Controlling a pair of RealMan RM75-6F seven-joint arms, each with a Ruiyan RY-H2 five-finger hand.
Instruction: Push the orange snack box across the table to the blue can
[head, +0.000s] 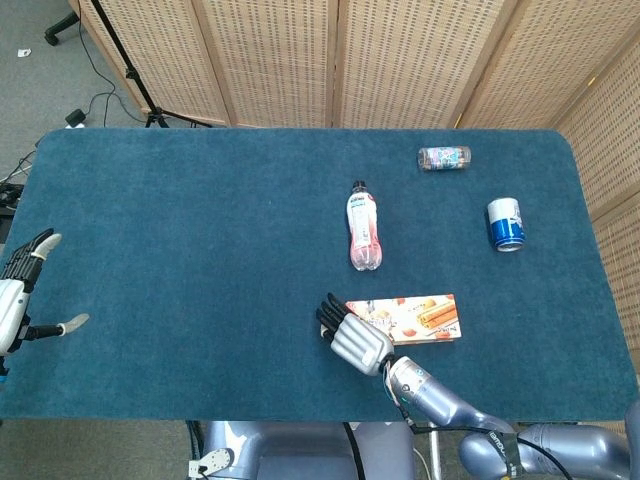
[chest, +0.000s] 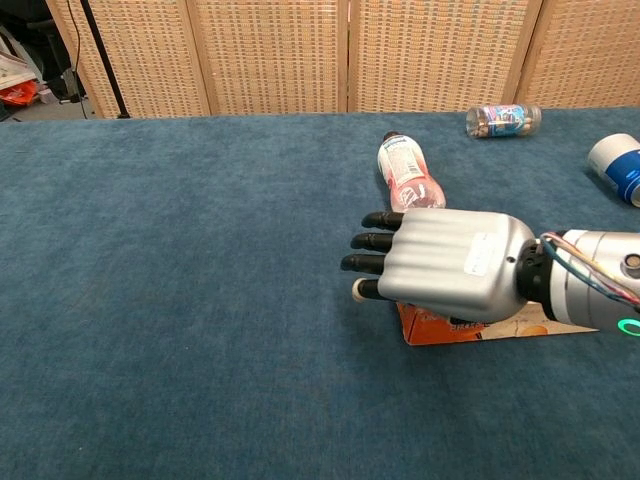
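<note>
On blue felt we are moving our right hand (head: 355, 338), fingers partly curled, at the orange snack box's (head: 412, 317) left end.

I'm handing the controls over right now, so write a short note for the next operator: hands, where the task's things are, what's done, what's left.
Right hand: partly curled, holding nothing, over the left end of the orange snack box; contact unclear.
Left hand: open, idle at the table's left edge.
Snack box: lying flat near the front edge.
Blue can: on its side, far right, well apart from the box.
Done: hand brought to the box.
Left: the push across to the can.
</note>
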